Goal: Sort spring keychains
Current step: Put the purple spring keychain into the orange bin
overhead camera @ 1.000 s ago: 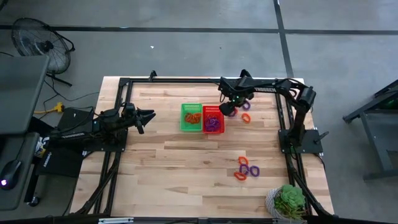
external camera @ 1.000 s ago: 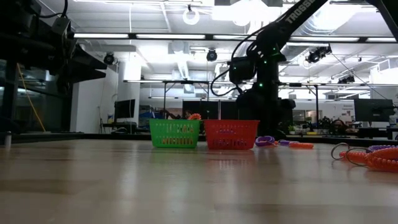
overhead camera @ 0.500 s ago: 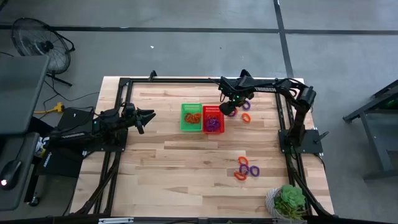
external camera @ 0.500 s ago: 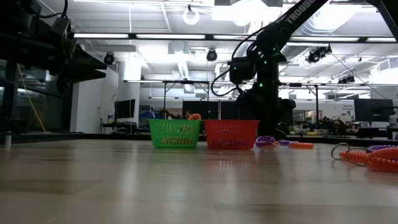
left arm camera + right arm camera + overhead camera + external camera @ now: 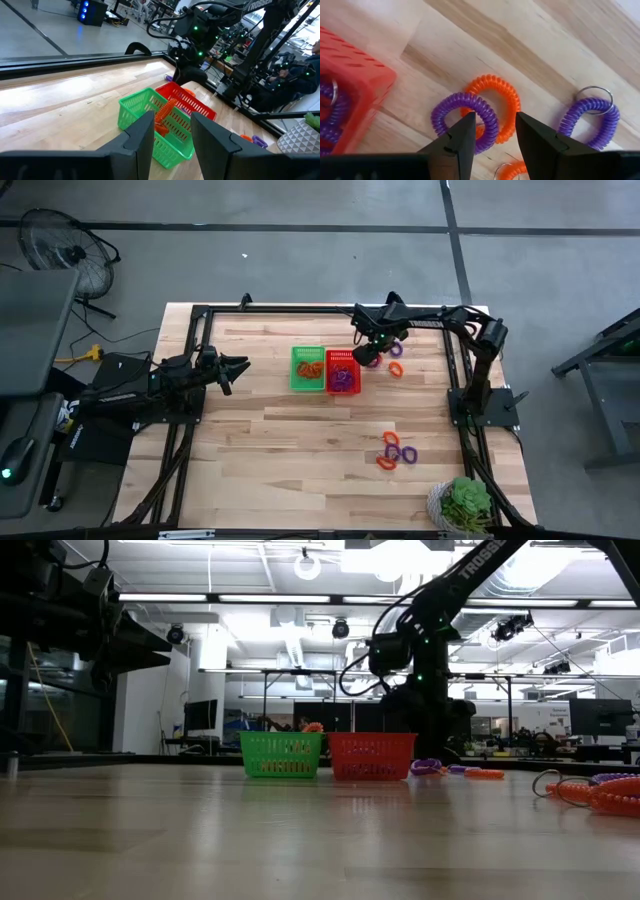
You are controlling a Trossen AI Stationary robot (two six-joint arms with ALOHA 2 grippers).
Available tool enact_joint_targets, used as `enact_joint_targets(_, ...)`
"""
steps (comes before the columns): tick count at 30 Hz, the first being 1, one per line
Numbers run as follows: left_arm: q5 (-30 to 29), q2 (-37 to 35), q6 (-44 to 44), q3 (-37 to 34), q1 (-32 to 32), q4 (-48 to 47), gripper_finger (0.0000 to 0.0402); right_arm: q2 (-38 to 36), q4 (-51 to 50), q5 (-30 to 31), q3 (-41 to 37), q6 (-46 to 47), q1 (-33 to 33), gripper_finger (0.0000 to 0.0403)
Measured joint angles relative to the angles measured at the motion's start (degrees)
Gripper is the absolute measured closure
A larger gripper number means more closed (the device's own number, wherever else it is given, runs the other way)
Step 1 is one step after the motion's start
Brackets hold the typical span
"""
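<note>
The left gripper hovers over the left side of the wooden table, pointing toward the baskets and well apart from them; its fingers stand parted with nothing between them. Near the table's middle sits the green basket, holding orange spring keychains, and touching its right side is the red basket, holding purple ones. Just right of the red basket the right gripper is lowered to the tabletop over a small group of loose keychains. In the right wrist view its fingers straddle the coil of a purple keychain that lies overlapping an orange keychain (whether the pads actually press the coil I cannot tell). Another purple keychain, with a metal ring, lies nearby on the wood. Farther toward the right front of the table lies a separate cluster of orange and purple keychains, and a potted plant stands at the front right corner
</note>
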Motion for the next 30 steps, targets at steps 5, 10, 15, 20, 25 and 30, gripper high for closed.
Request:
enact_joint_targets(5, 0.0, 0.0, 0.01, 0.0, 0.01, 0.0, 0.0275, 0.0, 0.66, -0.5, -1.28, 0.24, -0.73, 0.0269)
enact_joint_targets(10, 0.0, -0.02, -0.01, 0.0, -0.01, 0.0, 0.0275, 0.02, 1.47, -1.69, -4.21, 0.55, -1.03, 0.0269)
enact_joint_targets(15, 0.0, -0.02, -0.01, 0.0, 0.0, 0.0, 0.0275, 0.02, 2.69, -1.92, -5.27, 0.55, -1.03, 0.0269)
enact_joint_targets(20, 0.0, -0.02, 0.01, 0.0, -0.01, 0.0, 0.0275, -0.1, 3.34, -2.48, -5.2, 1.58, -1.01, 0.0269)
enact_joint_targets(25, 0.01, -0.02, 0.0, 0.0, 0.0, 0.0, 0.0275, -0.22, 3.3, -2.7, -5.2, 2.59, -1.01, 0.0269)
enact_joint_targets(30, 0.0, 0.0, 0.01, 0.02, 0.01, 0.0, 0.0275, -0.22, 3.19, -4.42, -5.2, 3.25, -1.02, 0.0269)
